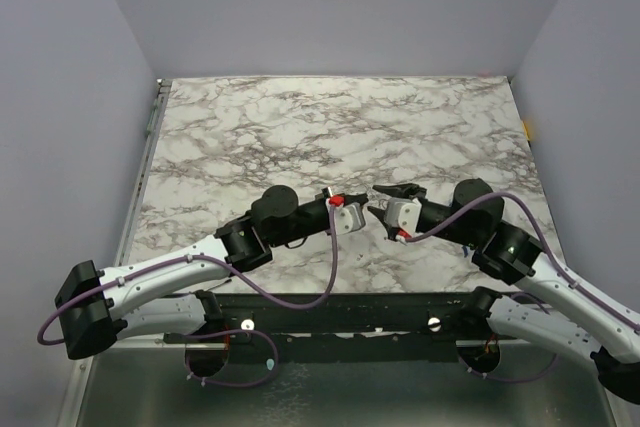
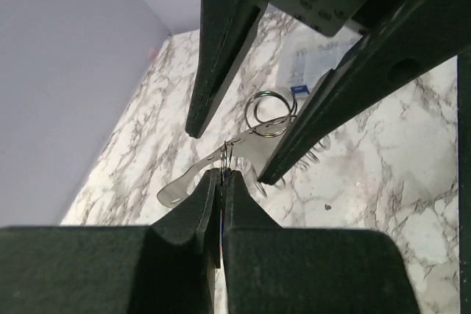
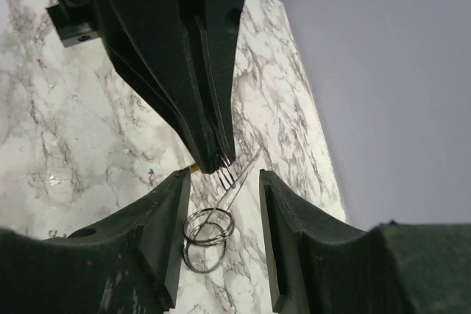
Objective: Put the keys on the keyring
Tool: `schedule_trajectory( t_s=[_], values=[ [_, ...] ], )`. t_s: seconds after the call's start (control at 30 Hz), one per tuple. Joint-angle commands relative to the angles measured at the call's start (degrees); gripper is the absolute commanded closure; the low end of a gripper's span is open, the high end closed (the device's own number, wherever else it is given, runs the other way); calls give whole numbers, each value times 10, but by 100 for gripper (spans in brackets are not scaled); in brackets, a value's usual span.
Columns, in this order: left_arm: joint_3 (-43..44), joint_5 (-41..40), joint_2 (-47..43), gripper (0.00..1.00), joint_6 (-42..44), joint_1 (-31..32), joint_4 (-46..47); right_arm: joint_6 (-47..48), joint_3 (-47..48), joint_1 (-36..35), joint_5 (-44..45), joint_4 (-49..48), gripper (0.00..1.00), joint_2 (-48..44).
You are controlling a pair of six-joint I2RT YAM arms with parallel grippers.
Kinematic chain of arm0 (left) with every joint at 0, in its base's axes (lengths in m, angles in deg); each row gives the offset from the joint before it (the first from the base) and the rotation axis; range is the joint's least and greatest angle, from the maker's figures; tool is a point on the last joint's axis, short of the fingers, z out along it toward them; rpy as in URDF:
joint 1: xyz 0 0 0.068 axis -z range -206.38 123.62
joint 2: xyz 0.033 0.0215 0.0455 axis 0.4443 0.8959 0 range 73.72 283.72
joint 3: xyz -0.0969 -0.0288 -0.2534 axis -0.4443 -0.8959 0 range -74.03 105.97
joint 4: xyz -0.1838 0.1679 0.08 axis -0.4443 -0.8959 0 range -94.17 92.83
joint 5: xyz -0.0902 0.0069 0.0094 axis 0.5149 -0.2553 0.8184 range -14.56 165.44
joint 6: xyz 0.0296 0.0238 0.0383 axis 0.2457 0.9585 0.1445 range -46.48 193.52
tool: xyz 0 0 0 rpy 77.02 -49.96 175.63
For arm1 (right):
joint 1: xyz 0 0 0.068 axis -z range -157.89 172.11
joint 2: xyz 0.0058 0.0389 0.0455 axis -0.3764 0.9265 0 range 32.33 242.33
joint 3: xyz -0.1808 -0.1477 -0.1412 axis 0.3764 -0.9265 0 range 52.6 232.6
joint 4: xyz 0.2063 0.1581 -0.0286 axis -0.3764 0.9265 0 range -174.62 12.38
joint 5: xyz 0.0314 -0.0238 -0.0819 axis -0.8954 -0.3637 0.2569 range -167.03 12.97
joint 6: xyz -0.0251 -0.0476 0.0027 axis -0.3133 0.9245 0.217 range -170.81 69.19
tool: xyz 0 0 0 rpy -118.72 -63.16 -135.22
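Mid-table [image 1: 300, 127], its edges well away on every side, the left gripper [image 2: 222, 176] is pressed together on the thin keyring [image 2: 224, 155], held edge-on. The right gripper [image 3: 224, 175] stands spread around one flat pale key [image 2: 190, 183] and two small linked rings [image 2: 271, 112]. One clear packet [image 2: 305, 60] lies beyond them.

1. Landmark: keyring [image 3: 207, 241], hanging at the tip of the left gripper [image 2: 223, 178]. Those fingers are pinched tight on wire, so there is no slot there.
2. Either side of keyring: the right gripper [image 3: 224, 178] has its spread fingers [image 3: 173, 211] flanking it. The gap between them is crowded by that tip and a flat key [image 2: 184, 185].
3. Far side of keyring: wide room over the table [image 1: 330, 117] up to the back wall [image 1: 330, 7].
4. Near side of keyring: open marble between left arm [image 1: 170, 272] and right arm [image 1: 540, 267].
5. Past keyring toward the right arm: a clear packet [image 2: 305, 71] lies on the marble.
6. Under keyring: clearance to the marble cannot be judged.
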Motion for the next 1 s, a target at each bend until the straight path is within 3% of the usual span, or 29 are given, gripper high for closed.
schedule_trajectory(
  t_s=[0.0, 0.23, 0.63, 0.97],
  values=[
    [20, -13, -16, 100, 50, 2, -54, -26, 35, -5, -45, 52, 50, 9],
    [25, -11, -20, 100, 71, 2, -91, -60, 65, -5, -72, 85, 49, 31],
    [17, 4, -23, 100, 60, 2, -86, -50, 69, -5, -52, 113, 63, 70],
    [5, 28, -33, 100, 73, 2, -91, -37, 67, -5, -37, 101, 81, 91]
  ],
)
